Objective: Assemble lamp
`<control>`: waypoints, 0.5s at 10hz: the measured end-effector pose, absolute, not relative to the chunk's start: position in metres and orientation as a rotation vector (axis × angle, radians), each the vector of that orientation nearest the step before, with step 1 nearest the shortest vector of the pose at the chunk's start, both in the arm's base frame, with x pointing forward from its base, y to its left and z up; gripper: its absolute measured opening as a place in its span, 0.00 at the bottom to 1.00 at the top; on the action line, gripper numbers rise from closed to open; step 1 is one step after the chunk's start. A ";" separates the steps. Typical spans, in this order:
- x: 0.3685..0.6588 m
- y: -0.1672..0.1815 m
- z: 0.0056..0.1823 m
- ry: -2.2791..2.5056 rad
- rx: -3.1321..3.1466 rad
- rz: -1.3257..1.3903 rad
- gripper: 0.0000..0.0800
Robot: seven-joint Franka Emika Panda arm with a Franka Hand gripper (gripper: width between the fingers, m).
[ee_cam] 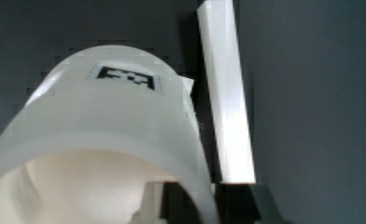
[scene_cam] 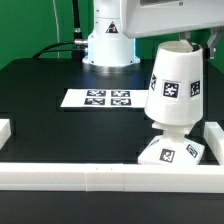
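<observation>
The white tapered lamp shade (scene_cam: 172, 90) stands upright at the exterior view's right, its wide end down just above the sloping-sided base (scene_cam: 160, 152). Both carry black-and-white tags. My gripper (scene_cam: 197, 45) comes down from above onto the shade's upper rim. In the wrist view the shade (ee_cam: 109, 130) fills most of the picture, and my gripper (ee_cam: 205, 196) has one dark finger inside the wall and one outside, shut on the wall. The bulb piece is hidden.
A white rail (scene_cam: 110, 175) runs along the near edge of the black table, with short pieces at the left (scene_cam: 5, 130) and right (scene_cam: 212, 140); it also shows in the wrist view (ee_cam: 224, 90). The marker board (scene_cam: 97, 98) lies mid-table. The arm's pedestal (scene_cam: 108, 40) stands behind.
</observation>
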State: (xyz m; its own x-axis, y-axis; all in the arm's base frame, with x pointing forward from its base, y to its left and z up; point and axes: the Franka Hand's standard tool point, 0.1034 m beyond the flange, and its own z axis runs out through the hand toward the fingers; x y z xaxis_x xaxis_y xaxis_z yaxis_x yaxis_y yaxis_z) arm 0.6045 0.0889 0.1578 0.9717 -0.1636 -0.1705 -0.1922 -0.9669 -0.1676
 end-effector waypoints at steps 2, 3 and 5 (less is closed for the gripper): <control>0.604 0.084 0.159 0.276 -2.935 0.239 0.38; 0.604 0.083 0.160 0.279 -2.936 0.236 0.38; 0.603 0.084 0.170 0.285 -2.937 0.228 0.79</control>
State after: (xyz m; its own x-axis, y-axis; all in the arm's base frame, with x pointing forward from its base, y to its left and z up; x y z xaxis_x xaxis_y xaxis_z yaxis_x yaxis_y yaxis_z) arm 0.6032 0.0839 0.1702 0.9698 -0.1759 -0.1688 -0.2037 -0.9650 -0.1650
